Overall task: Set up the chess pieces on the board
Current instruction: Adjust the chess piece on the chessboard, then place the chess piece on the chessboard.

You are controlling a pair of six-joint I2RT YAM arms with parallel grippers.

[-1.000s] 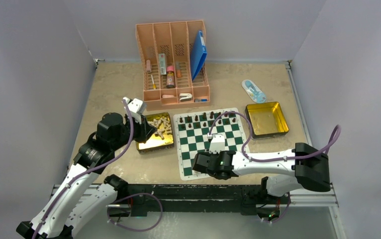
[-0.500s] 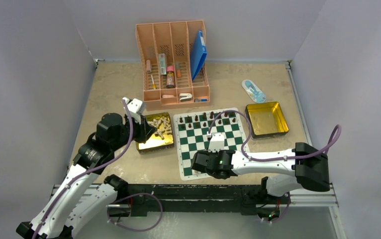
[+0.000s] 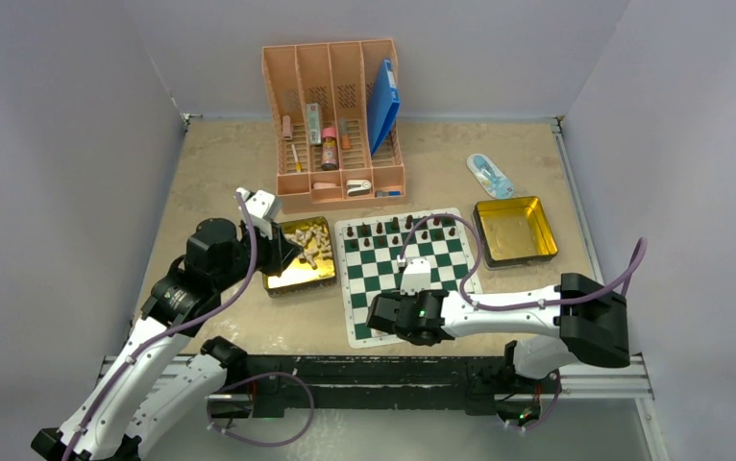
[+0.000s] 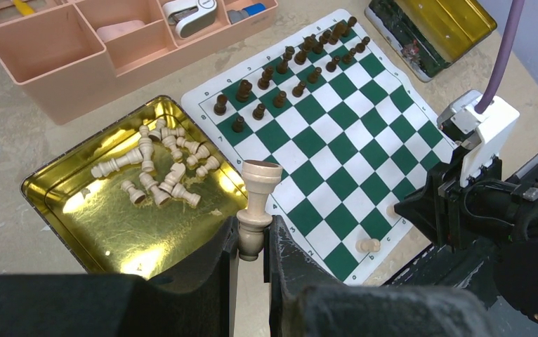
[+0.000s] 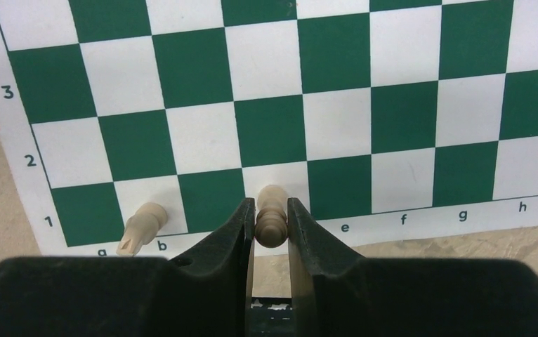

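The board (image 3: 383, 264) lies between two gold tins. Dark chess pieces (image 3: 398, 229) fill its two far rows (image 4: 287, 77). My left gripper (image 3: 292, 252) hangs over the left tin's near corner, shut on the head of a pale tan piece (image 4: 258, 203) whose base points away from the fingers (image 4: 251, 242). My right gripper (image 3: 376, 312) is low at the board's near edge (image 5: 336, 119), shut on the head of a pale piece (image 5: 271, 216) over the first-row white square left of the letter e. A pale knight (image 5: 142, 226) stands on b1.
The left gold tin (image 3: 299, 277) holds several loose pale pieces (image 4: 168, 168). An empty gold tin (image 3: 516, 230) sits right of the board. A pink organiser (image 3: 340, 125) stands behind, and a blue packet (image 3: 489, 175) lies at the far right.
My right arm has shifted slightly left along the board's near edge, and its jaws have narrowed onto the pale piece. The left arm has not moved.
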